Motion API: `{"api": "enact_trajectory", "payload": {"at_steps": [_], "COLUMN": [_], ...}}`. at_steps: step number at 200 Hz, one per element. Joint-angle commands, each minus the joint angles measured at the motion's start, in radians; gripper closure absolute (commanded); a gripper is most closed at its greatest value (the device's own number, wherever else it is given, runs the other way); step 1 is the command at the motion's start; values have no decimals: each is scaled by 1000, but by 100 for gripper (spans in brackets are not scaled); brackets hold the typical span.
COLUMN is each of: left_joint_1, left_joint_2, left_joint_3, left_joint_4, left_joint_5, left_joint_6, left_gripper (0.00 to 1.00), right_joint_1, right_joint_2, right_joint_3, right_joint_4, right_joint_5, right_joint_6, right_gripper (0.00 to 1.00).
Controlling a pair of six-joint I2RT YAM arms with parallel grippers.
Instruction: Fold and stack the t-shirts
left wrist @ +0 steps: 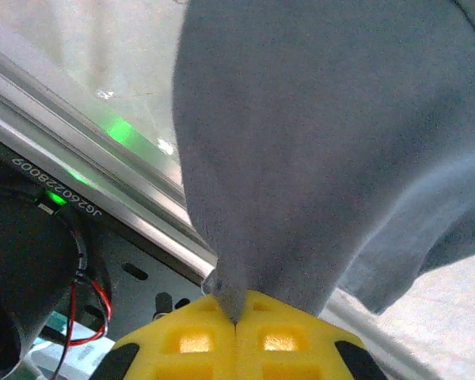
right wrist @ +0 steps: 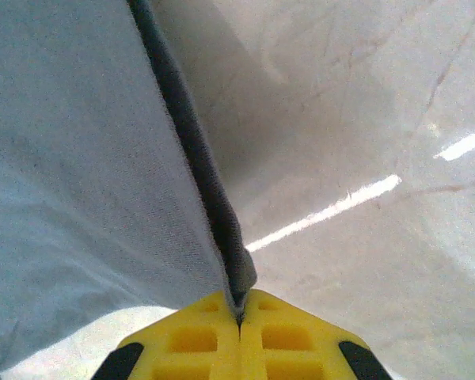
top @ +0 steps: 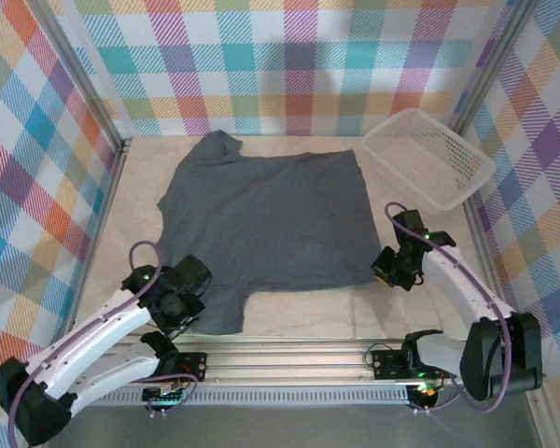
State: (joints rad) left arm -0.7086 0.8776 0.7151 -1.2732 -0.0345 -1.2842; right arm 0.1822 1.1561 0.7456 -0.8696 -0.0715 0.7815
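Pinching soft slate-grey t-shirt, left gripper on limp corner, right gripper on thick hem

One readable marking: a white serial string printed on the dark strip just below the aluminium rail. It appears upside down in the left wrist view. Reads roughly "JG260228009". The middle and last digits are small and soft, so they're not certain.

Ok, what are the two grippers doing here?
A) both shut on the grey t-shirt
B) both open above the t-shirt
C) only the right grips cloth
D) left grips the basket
A: left gripper and right gripper each pinch the grey t-shirt, jaws shut.
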Motion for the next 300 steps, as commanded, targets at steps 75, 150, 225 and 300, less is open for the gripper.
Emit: {"api": "enact_trajectory", "payload": {"at_steps": [75,150,225,300], "left_joint_1": [254,516,612,618], "left_joint_2": [353,611,799,914], "left_joint_3": [379,617,813,911], "left_joint_4": [242,390,411,411], "left_joint_5": [-152,-83,-71,-65], "left_joint_6": [327,497,567,605], "left_gripper": [100,100,100,100], "right_joint_1": [0,-67,-72,-72], "right_joint_2": [256,561,695,744], "right_joint_3": [307,593,717,761], "right_joint_4": [-61,-54,-65,-66], "right_joint_5": [8,25,70,61], "right_joint_6": [-64,-72,-49,-38], "right_gripper": [100,100,100,100]}}
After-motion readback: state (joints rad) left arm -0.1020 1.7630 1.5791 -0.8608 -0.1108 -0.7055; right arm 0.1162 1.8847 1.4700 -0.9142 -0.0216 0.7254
